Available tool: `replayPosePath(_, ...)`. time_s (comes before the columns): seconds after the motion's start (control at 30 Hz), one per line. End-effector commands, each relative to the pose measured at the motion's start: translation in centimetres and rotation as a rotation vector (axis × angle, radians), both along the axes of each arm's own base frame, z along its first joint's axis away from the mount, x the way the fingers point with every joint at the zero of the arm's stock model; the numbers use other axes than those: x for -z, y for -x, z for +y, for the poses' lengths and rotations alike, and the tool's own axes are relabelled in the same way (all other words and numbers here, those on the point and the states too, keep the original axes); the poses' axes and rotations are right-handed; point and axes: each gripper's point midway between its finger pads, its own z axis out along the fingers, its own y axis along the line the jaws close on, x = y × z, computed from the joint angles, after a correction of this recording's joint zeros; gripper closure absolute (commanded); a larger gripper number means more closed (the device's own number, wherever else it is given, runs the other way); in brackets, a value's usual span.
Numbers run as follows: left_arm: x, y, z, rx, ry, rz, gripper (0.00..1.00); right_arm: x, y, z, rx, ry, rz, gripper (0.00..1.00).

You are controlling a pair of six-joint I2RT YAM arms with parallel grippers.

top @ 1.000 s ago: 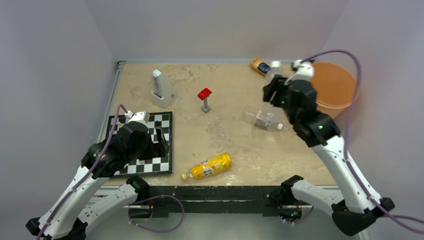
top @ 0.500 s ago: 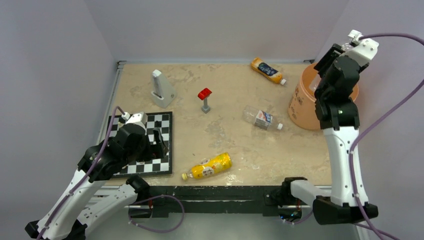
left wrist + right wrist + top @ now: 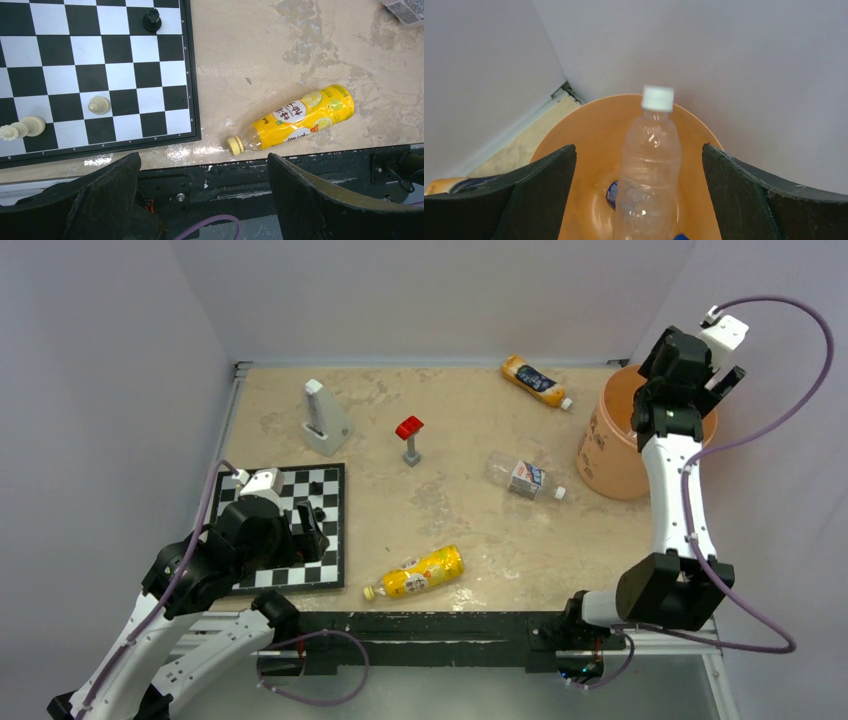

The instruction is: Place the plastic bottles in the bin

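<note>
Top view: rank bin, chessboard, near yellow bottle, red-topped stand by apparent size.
1. bin and chessboard: look alike, both partly hidden by arms, so unranked.
2. near yellow bottle.
3. red-topped stand.

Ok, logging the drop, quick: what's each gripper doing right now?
Left gripper: open, empty.
Right gripper: open; clear bottle loose between its jaws, untouched, above the bin.

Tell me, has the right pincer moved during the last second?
Yes: the right pincer swung rightward, from beside the lying clear labelled bottle to above the bin.
</note>
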Motion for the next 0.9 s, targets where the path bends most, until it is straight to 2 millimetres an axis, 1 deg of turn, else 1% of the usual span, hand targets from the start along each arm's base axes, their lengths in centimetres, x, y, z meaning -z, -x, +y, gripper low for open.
replayPosePath(0.0, -0.9, -0.2, 0.2, 0.015, -0.007, -0.037, 0.00, -1.2, 0.4, -0.6, 0.052, -0.005, -0.012, 0.01)
replayPosePath(0.07, -1.0, -0.2, -0.3, 0.043, 0.002, -0.037, 0.00, -1.6, 0.7, -0.1, 0.022, -0.007, -0.032, 0.02)
replayPosePath(0.13, -1.1, -0.1, -0.8, 0.071, 0.019, -0.039, 0.00, -2.8, 1.4, 0.7, -0.026, 0.004, -0.075, 0.03)
replayPosePath(0.17, -1.2, -0.1, -1.1, 0.083, 0.029, -0.044, 0.00, -3.4, 1.5, 1.5, -0.083, 0.007, -0.099, 0.03)
replayPosePath(0.2, -1.3, 0.0, -1.3, 0.094, 0.040, -0.049, 0.00, -4.1, 1.4, 2.8, -0.168, 0.011, -0.131, 0.03)
replayPosePath(0.23, -1.4, -0.1, -1.4, 0.098, 0.044, -0.058, 0.00, -4.8, 1.3, 4.6, -0.275, 0.028, -0.158, 0.03)
replayPosePath(0.3, -1.3, -0.3, -1.3, 0.091, 0.040, -0.066, 0.00, -5.8, 1.1, 9.1, -0.536, 0.090, -0.182, 0.06)
replayPosePath(0.33, -1.3, -0.4, -1.2, 0.086, 0.035, -0.068, 0.00, -6.0, 1.1, 11.6, -0.667, 0.135, -0.185, 0.07)
replayPosePath(0.4, -1.3, -0.7, -1.1, 0.078, 0.026, -0.069, 0.00, -5.2, 1.5, 15.7, -0.840, 0.224, -0.147, 0.07)
replayPosePath(0.43, -1.3, -0.8, -1.2, 0.075, 0.024, -0.067, 0.00, -4.3, 1.5, 17.4, -0.898, 0.260, -0.118, 0.07)
replayPosePath(0.47, -1.4, -0.9, -1.3, 0.072, 0.025, -0.063, 0.00, -3.1, 1.5, 19.5, -0.984, 0.288, -0.085, 0.06)
replayPosePath(0.5, -1.3, -1.0, -1.3, 0.066, 0.023, -0.058, 0.00, -1.6, 1.6, 21.6, -1.080, 0.302, -0.059, 0.06)
replayPosePath(0.53, -1.0, -1.1, -1.2, 0.051, 0.018, -0.051, 0.00, 0.6, 1.7, 23.4, -1.164, 0.317, -0.019, 0.04)
replayPosePath(0.6, -0.5, -1.3, -1.0, 0.023, 0.005, -0.036, 0.00, 4.2, 1.5, 25.1, -1.215, 0.395, 0.079, 0.01)
replayPosePath(0.63, -0.2, -1.4, -0.9, 0.010, 0.002, -0.031, 0.00, 6.1, 1.3, 25.7, -1.222, 0.437, 0.139, 0.01)
replayPosePath(0.7, 0.1, -1.3, -0.9, 0.002, 0.008, -0.025, 0.00, 9.3, 0.7, 26.0, -1.227, 0.469, 0.241, 0.01)
replayPosePath(0.8, 0.0, -1.3, -1.1, -0.010, 0.042, -0.041, 0.00, 13.3, -0.4, 25.6, -1.220, 0.464, 0.363, 0.01)
replayPosePath(0.87, -0.4, -1.5, -1.2, -0.022, 0.073, -0.065, 0.00, 15.3, -0.8, 25.4, -1.231, 0.479, 0.425, 0.01)
